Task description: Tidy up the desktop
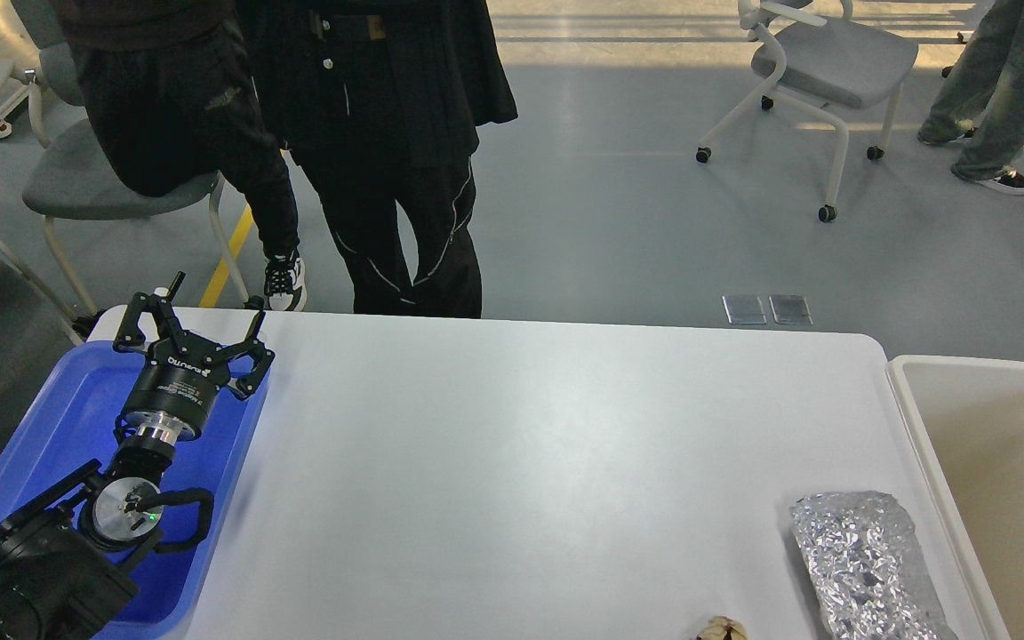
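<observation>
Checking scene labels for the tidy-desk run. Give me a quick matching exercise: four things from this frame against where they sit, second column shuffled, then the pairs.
Things:
1. left gripper
2. foil packet
3. cream bin
4. office chair

Places:
A. on the floor beyond the desktop, far right
B. against the desktop's right edge
C. above the blue tray, far-left corner
D. lying on the desktop, near-right corner

Pairs: 1-C, 2-D, 3-B, 4-A

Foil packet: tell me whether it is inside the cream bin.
No, the foil packet lies on the white desktop, beside the cream bin.
</observation>
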Controlling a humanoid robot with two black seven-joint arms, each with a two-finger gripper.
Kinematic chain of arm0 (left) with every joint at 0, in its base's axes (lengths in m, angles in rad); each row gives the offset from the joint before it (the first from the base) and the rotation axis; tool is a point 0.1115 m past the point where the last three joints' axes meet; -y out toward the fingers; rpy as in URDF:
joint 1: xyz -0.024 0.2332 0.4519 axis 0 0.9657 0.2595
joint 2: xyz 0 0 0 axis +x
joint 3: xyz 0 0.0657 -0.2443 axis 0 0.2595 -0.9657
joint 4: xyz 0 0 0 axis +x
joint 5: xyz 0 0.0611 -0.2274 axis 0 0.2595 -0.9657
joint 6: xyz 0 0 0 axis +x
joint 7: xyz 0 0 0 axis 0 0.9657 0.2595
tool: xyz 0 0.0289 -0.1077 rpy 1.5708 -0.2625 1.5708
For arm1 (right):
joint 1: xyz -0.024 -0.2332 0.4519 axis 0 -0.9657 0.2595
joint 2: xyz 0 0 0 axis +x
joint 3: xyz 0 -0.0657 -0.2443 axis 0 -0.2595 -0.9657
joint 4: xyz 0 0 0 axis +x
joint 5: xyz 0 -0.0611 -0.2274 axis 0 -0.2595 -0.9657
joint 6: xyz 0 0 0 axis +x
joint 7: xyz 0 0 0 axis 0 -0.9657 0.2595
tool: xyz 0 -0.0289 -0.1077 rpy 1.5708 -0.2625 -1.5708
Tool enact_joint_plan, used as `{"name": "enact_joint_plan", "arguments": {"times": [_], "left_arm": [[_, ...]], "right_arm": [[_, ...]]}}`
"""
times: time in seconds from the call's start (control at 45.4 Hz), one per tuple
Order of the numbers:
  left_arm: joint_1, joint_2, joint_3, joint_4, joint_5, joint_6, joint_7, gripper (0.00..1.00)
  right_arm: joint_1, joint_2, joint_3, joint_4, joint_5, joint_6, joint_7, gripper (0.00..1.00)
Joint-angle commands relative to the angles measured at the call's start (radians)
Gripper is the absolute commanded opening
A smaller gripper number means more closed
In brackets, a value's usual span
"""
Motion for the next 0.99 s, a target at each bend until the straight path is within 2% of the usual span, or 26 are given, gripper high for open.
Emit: {"name": "enact_joint_plan", "arguments": {"times": [0.0, 0.132, 0.287, 0.749, 0.86, 0.882, 0.904, 0.948, 0.97], "left_arm": [[0.0, 0.0, 0.0, 0.0, 0.0, 0.0, 0.0, 1.0], [0.0, 0.0, 0.0, 0.0, 0.0, 0.001, 0.0, 1.0], [0.0, 0.0, 0.0, 0.0, 0.0, 0.0, 0.0, 1.0], [0.0, 0.0, 0.0, 0.0, 0.0, 0.001, 0.0, 1.0], [0.0, 0.0, 0.0, 0.0, -0.001, 0.001, 0.0, 1.0], [0.0, 0.0, 0.0, 0.0, 0.0, 0.001, 0.0, 1.0], [0.0, 0.0, 0.0, 0.0, 0.0, 0.001, 0.0, 1.0], [0.0, 0.0, 0.0, 0.0, -0.001, 0.0, 0.0, 1.0], [0.0, 0.0, 0.0, 0.0, -0.001, 0.001, 0.0, 1.0]], "right_arm": [[-0.096, 0.156, 0.007, -0.187, 0.112, -0.006, -0.004, 0.0], [-0.111, 0.222, 0.027, -0.256, 0.115, -0.013, -0.005, 0.0], [-0.117, 0.269, 0.04, -0.259, 0.115, -0.098, -0.007, 0.0], [-0.073, 0.275, 0.094, -0.259, 0.115, -0.165, -0.01, 0.0], [-0.056, 0.281, 0.097, -0.256, 0.115, -0.173, -0.029, 0.0], [-0.054, 0.286, 0.096, -0.258, 0.115, -0.173, -0.039, 0.02], [-0.053, 0.289, 0.096, -0.258, 0.115, -0.173, -0.048, 0.15], [-0.048, 0.291, 0.091, -0.259, 0.115, -0.173, -0.057, 0.48], [-0.048, 0.291, 0.09, -0.259, 0.114, -0.173, -0.057, 0.6]]}}
